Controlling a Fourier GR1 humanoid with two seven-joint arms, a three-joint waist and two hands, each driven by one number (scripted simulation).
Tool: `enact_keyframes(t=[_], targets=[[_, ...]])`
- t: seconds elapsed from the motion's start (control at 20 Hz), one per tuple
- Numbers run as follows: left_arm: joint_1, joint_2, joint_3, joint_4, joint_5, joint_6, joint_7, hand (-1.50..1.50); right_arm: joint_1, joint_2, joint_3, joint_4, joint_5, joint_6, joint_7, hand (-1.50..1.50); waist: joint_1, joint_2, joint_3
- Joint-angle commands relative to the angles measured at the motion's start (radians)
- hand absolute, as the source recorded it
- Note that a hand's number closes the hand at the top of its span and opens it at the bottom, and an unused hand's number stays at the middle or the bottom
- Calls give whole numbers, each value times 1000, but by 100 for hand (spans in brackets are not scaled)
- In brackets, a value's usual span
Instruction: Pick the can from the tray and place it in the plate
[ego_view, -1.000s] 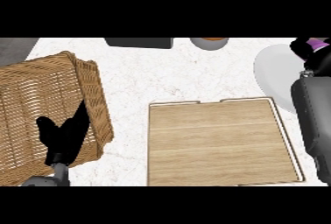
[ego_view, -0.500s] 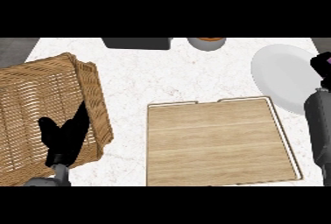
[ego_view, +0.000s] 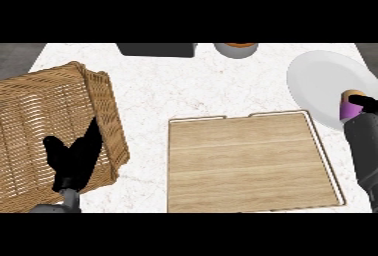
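Here's the wooden tray (ego_view: 251, 162) in the middle of the counter (ego_view: 184, 80), its floor bare, lower edge running right down to the black band. Over at the right, the white plate (ego_view: 321, 75), partly cut off by the view's right edge. And there's the can (ego_view: 347, 107), or what shows of it: a purple side with an orange-brown top, sitting over the plate's lower right part (a good part is visible, only its right part is behind the hand). Whether it rests on the plate or is held just above it, I can't tell.

The right hand (ego_view: 367, 103) comes up along the right edge on its grey forearm; only a small black piece of it shows against the can, touching it. Whether its fingers are curled round the can or straight, I cannot make out, too much is off the edge.

On the left, the left hand (ego_view: 74, 155) shows over the wicker basket (ego_view: 44, 105), fingers up and relaxed, open, holding nothing. The basket is tilted and cut by the left edge.

Along the top, a dark flat object (ego_view: 156, 49) and a grey round vessel (ego_view: 236, 49) with something orange-brown inside, both clipped by the band, too little shown to name them.
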Motion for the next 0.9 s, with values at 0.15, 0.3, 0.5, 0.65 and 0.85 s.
enact_keyframes(t=[0.15,0.3,0.5,0.65,0.85], targets=[[38,-20,-1,58,34,-30,15,0,3,-3,-26,45,-231,-155,-255,-150,-9,7,-10],[39,-51,-41,49,5,-12,21,0,-11,20,-13,9,-247,-268,-302,-150,2,10,-10],[60,-56,-33,60,7,-20,-3,0,6,54,-11,-66,-364,-363,-395,-150,-16,2,-12],[65,-65,-29,73,1,-12,-2,0,32,76,9,-138,-480,-355,-450,-150,-43,-10,-14],[64,-53,6,109,-4,-16,-21,0,94,186,120,-283,-646,-310,-527,-150,-60,-18,-16]])
